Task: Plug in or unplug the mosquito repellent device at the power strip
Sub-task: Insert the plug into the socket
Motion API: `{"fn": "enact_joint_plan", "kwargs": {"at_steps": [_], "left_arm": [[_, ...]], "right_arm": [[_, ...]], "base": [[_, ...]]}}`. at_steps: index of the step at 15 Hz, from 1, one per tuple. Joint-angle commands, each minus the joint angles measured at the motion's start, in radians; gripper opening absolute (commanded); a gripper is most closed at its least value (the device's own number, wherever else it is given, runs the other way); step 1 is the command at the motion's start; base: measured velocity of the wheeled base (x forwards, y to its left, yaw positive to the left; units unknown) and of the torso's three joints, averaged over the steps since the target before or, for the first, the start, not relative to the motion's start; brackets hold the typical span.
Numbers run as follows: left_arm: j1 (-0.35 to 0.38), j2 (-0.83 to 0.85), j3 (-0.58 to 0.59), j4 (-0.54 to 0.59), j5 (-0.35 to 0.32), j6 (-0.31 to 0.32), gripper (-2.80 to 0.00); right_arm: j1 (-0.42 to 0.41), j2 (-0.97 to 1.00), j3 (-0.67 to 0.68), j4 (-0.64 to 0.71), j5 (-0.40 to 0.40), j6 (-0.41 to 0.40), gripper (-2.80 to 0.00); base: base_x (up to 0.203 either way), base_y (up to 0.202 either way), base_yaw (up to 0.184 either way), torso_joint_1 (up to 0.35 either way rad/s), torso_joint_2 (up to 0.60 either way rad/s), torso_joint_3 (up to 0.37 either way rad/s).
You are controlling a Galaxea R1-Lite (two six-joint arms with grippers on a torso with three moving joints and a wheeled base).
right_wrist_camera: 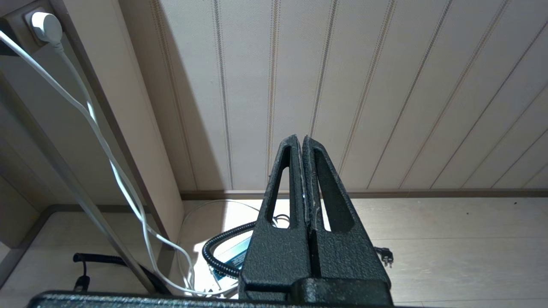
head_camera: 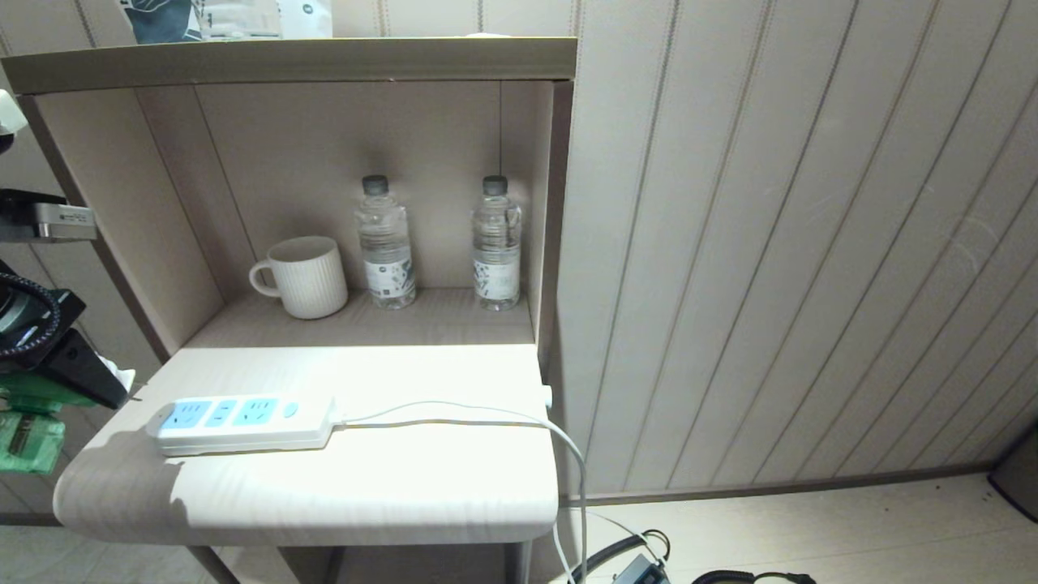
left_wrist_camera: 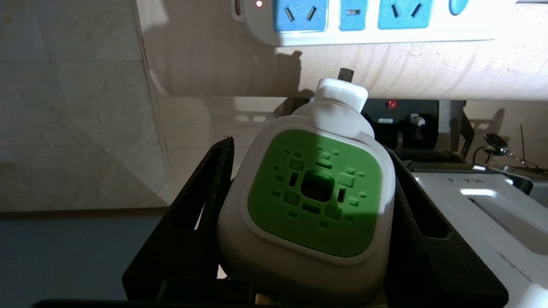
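Note:
The power strip (head_camera: 243,422) lies flat on the front left of the small table (head_camera: 365,487), three light-blue socket faces up, white cord (head_camera: 454,418) running right and over the edge. My left gripper (left_wrist_camera: 310,149) is shut on the mosquito repellent device (left_wrist_camera: 314,201), its black fingers (left_wrist_camera: 205,201) pressing the white sides around the green vented face. The device's white plug end points at the power strip (left_wrist_camera: 364,21), still apart from it, over the table edge. In the head view the device's green bottle (head_camera: 32,422) shows at the far left, off the table. My right gripper (right_wrist_camera: 302,139) is shut and empty, low by the wall.
A white ribbed mug (head_camera: 304,276) and two clear water bottles (head_camera: 385,243) (head_camera: 496,243) stand at the back of the shelf niche. The strip's cord ends in a wall plug (right_wrist_camera: 43,25). Black hose and cables (right_wrist_camera: 222,252) lie on the floor under the table.

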Motion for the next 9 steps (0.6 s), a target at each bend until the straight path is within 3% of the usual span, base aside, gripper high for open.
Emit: {"fn": "enact_joint_plan", "kwargs": {"at_steps": [1, 9], "left_arm": [[-0.001, 0.048, -0.007, 0.048, 0.0, 0.005, -2.8], [-0.004, 0.107, -0.008, 0.014, 0.005, -0.016, -2.8]], "right_arm": [[0.0, 0.0, 0.0, 0.001, 0.0, -0.001, -2.8], [0.0, 0.0, 0.0, 0.001, 0.0, -0.001, -2.8]], "base": [[0.0, 0.0, 0.0, 0.0, 0.0, 0.0], [0.0, 0.0, 0.0, 0.0, 0.0, 0.0]]}}
